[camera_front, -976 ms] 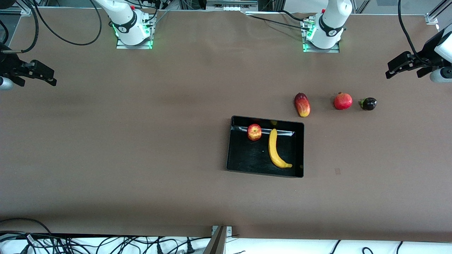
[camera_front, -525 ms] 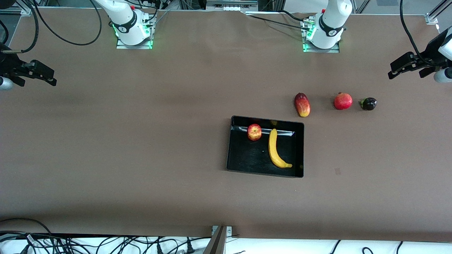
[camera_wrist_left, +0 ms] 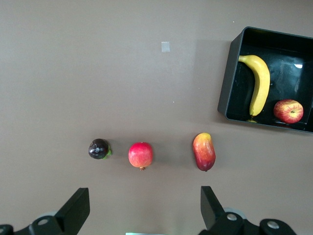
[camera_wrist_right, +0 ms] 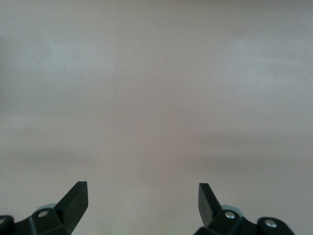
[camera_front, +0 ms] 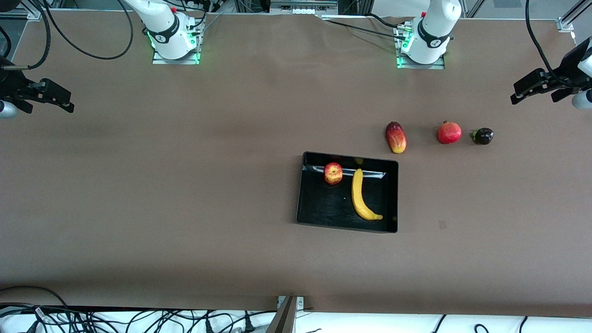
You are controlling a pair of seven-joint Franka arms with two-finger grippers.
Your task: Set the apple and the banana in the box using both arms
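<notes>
Both arms hang raised at their own desk ends; the left end effector [camera_front: 521,90] and right end effector [camera_front: 64,101] are spread wide, holding nothing.

Even overhead light, glare in box [camera_front: 393,194]

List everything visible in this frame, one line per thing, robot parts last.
box: 1, glossy black, mid-table.
apple: 1, red with yellow streaks, in the box.
banana: 1, yellow, in the box beside the apple.
mango: 1, red-yellow, on the table just outside the box.
pomegranate: 1, red, beside the mango.
mangosteen: 1, dark purple, beside the pomegranate.
left end effector: 1, black, open, empty, at the left arm's end.
right end effector: 1, black, open, empty, over bare table.
</notes>
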